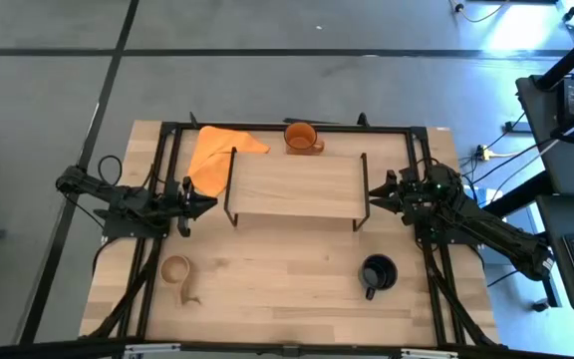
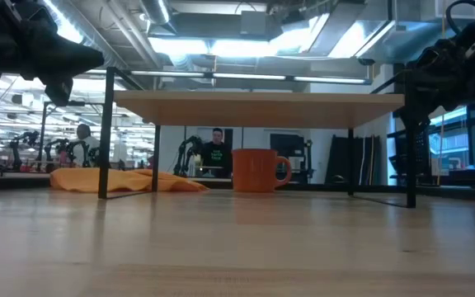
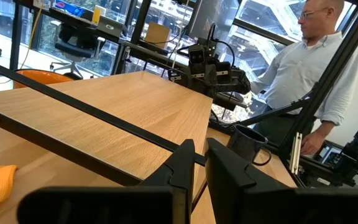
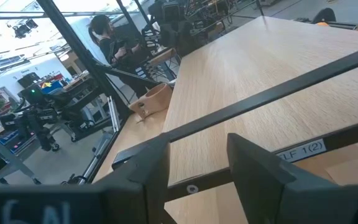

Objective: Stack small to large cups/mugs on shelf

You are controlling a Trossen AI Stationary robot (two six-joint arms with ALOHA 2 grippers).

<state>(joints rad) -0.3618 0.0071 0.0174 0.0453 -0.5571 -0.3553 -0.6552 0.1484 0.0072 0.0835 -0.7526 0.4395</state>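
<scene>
On the near part of the desk [image 1: 287, 289] stood the wooden cup [image 1: 176, 270] at the left and the dark mug [image 1: 377, 272] at the right. Farther, the left gripper [image 1: 207, 203] and the right gripper [image 1: 375, 189], both with jaws open and empty, flanked the shelf [image 1: 297, 186]. The orange mug [image 1: 300, 137] stood behind it, beside an orange cloth [image 1: 217, 152].

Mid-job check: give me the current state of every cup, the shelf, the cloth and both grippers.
Orange mug: upright on table, behind shelf.
Black mug: upright on table, front right.
Wooden cup: upright on table, front left.
Shelf: top bare.
Orange cloth: crumpled, back left.
Left gripper: narrowly open, empty.
Right gripper: open, empty.
</scene>
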